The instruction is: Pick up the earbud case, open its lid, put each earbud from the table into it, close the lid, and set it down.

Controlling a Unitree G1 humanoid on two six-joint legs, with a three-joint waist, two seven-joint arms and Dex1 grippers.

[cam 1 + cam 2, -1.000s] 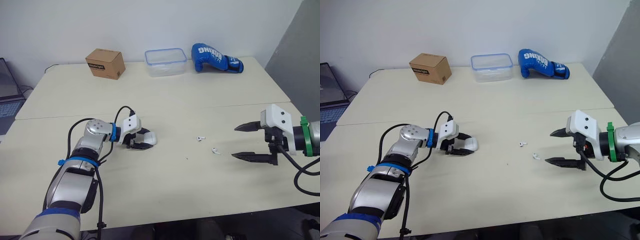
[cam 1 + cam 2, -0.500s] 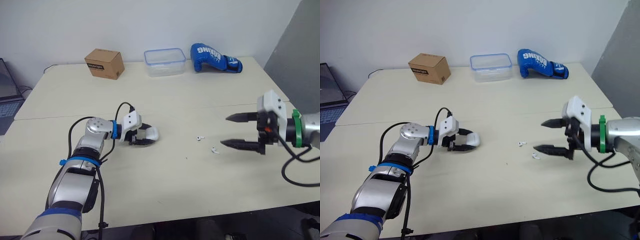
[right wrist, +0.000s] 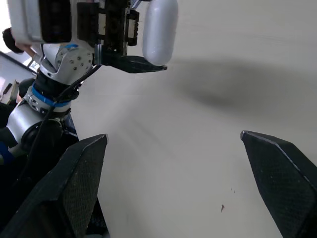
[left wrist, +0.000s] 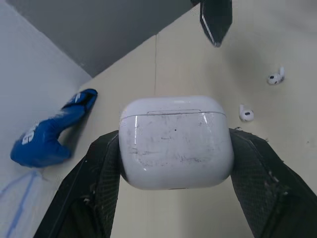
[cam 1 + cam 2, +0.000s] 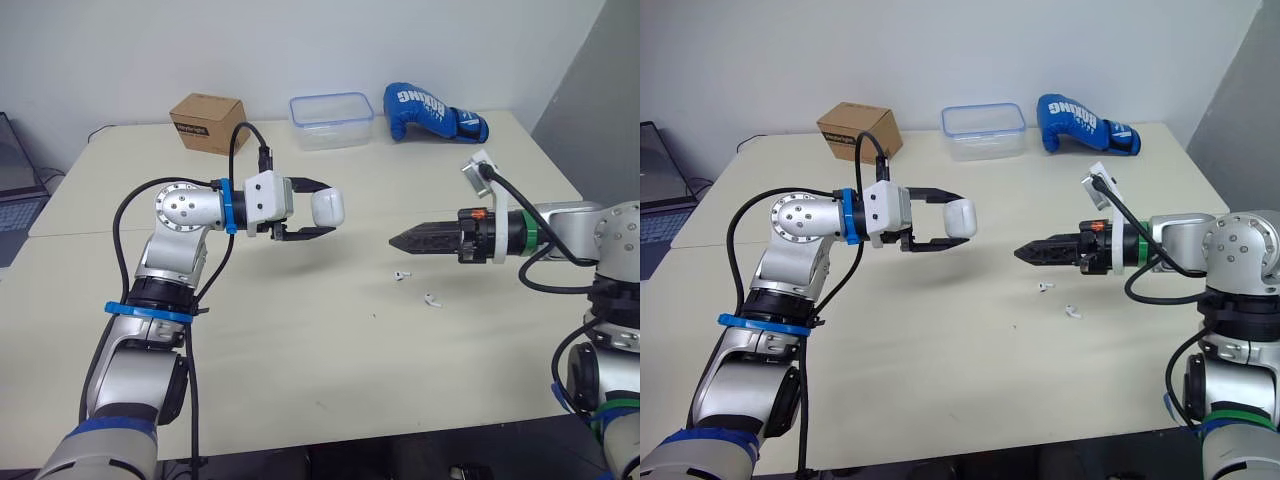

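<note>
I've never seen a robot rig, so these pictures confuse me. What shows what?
A humanoid robot with two arms, each ending in a two-fingered pincer. Two pictures come from cameras in its head, looking down over a table; the other two from a camera on each wrist. The left pincer holds a white earbud case, lid closed, above the table. The right pincer is open and points toward it. Two earbuds lie on the table. At the far edge: a cardboard box, a clear plastic container, a blue boxing glove.
</note>
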